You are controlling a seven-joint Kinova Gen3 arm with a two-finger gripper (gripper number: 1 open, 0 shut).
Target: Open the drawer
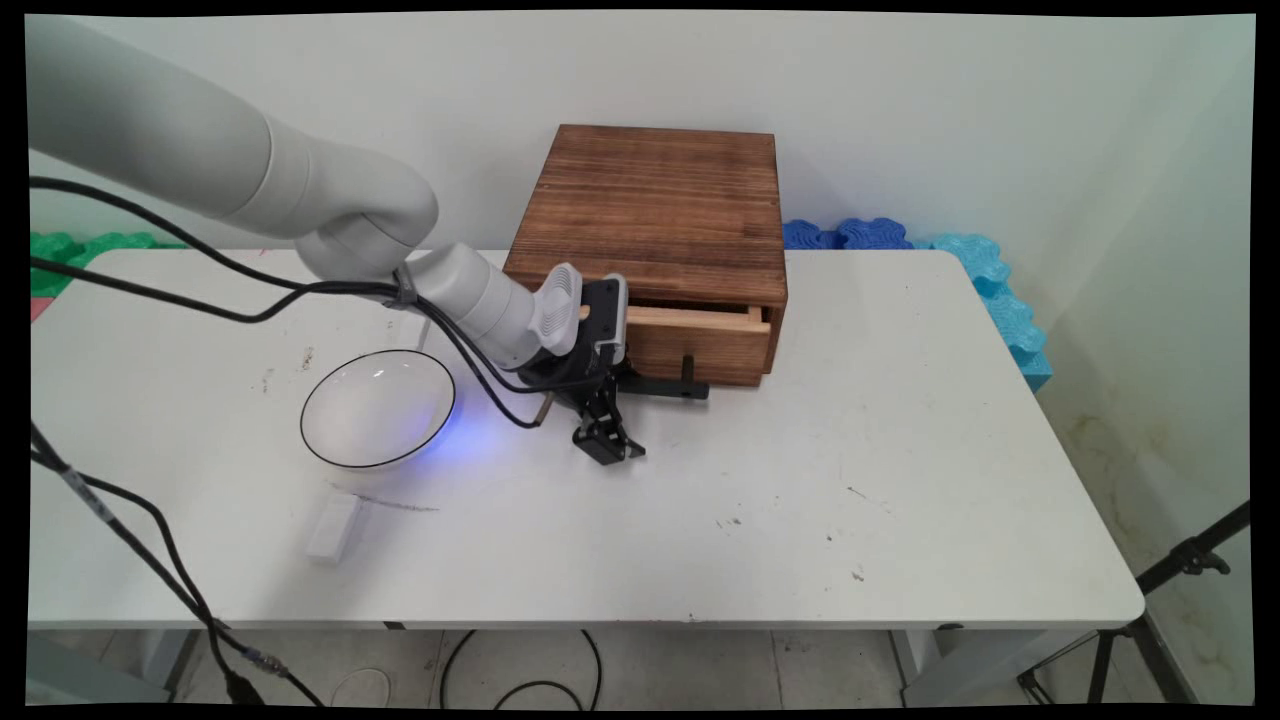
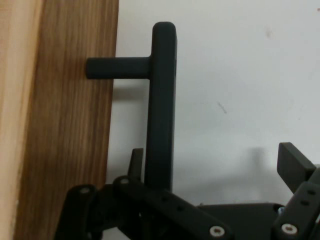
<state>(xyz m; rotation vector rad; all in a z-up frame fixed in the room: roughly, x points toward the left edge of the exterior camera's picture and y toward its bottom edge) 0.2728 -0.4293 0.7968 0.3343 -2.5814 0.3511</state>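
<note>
— Does any lettering, label or number show in either view?
— None that can be read: the wooden drawer box (image 1: 655, 215), its black handle (image 2: 160, 100), the white bowl (image 1: 377, 408) and the small white block (image 1: 334, 527) on the table (image 1: 900, 480) bear no legible marks
</note>
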